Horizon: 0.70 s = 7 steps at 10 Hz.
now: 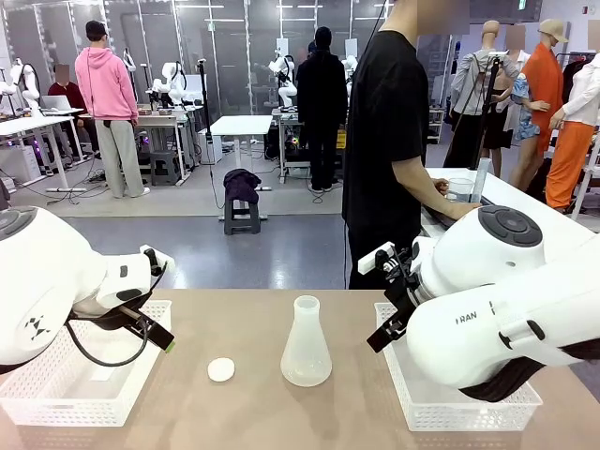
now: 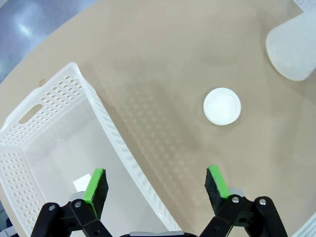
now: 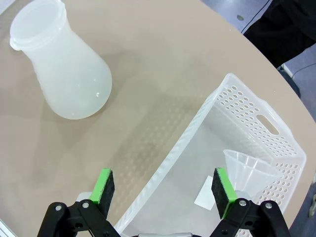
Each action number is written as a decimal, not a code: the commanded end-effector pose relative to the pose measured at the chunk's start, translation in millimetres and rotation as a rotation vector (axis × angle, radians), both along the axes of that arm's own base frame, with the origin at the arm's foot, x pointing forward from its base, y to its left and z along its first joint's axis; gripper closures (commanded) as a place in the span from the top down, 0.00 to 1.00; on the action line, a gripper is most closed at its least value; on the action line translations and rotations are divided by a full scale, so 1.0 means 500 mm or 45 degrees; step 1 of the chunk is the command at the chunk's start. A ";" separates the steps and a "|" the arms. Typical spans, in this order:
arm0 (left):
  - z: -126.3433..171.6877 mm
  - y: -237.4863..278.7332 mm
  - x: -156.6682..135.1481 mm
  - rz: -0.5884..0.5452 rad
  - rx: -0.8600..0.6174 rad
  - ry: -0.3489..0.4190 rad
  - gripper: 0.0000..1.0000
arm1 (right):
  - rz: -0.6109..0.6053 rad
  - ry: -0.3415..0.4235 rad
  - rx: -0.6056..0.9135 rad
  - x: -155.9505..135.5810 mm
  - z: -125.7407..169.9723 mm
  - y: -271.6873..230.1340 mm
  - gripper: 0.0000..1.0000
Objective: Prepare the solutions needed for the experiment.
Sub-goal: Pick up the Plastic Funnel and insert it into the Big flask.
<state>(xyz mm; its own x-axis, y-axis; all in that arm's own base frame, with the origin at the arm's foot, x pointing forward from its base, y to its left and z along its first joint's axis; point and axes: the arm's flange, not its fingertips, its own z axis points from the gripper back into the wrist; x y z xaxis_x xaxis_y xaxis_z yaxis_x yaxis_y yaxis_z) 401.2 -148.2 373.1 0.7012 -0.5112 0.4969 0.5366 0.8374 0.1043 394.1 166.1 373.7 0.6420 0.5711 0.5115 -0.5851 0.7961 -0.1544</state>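
Bare table (image 1: 253, 314) around flask (image 1: 306, 345), disc (image 1: 221, 369)

Beige table (image 1: 253, 412). Flask (image 1: 306, 345) upright near middle, translucent white, mouth open. Small white disc (image 1: 221, 369) flat on table left of flask, not touching. White perforated basket (image 1: 94, 408) at left edge, white slip (image 2: 83, 181) on floor inside. Second basket (image 1: 469, 412) at right edge, holding clear funnel (image 3: 249, 170) with second slip (image 3: 203, 194) just beside. Person (image 1: 384, 122) in black tee standing beyond far edge.

Bright even overhead light, soft faint shadows, sharp focus, wide-angle bending at wrist-view edges
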 end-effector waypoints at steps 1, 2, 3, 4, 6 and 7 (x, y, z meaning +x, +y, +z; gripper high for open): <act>0.027 0.049 -0.020 -0.028 -0.178 0.145 1.00 | 0.005 0.028 0.192 -0.027 0.023 -0.034 1.00; 0.039 0.072 -0.025 -0.014 -0.291 0.214 1.00 | 0.002 0.056 0.283 -0.037 0.036 -0.053 1.00; 0.052 0.102 -0.029 -0.009 -0.392 0.249 1.00 | -0.022 0.083 0.378 -0.046 0.052 -0.074 1.00; 0.070 0.131 -0.034 -0.010 -0.520 0.296 1.00 | -0.013 0.119 0.517 -0.058 0.068 -0.097 1.00; 0.095 0.211 -0.046 -0.012 -0.852 0.364 1.00 | 0.013 0.173 0.760 -0.080 0.097 -0.143 1.00; 0.104 0.252 -0.049 -0.012 -1.016 0.376 1.00 | 0.024 0.195 0.890 -0.085 0.108 -0.165 1.00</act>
<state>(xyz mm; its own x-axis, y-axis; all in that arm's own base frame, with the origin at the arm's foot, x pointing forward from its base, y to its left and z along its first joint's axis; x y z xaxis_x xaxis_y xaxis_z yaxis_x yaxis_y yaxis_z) 371.5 -40.2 431.0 0.8413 -0.1565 0.5174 0.4797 0.6575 -0.5810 376.6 105.9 451.4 0.7280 0.1984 0.6563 -0.5619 0.7211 0.4054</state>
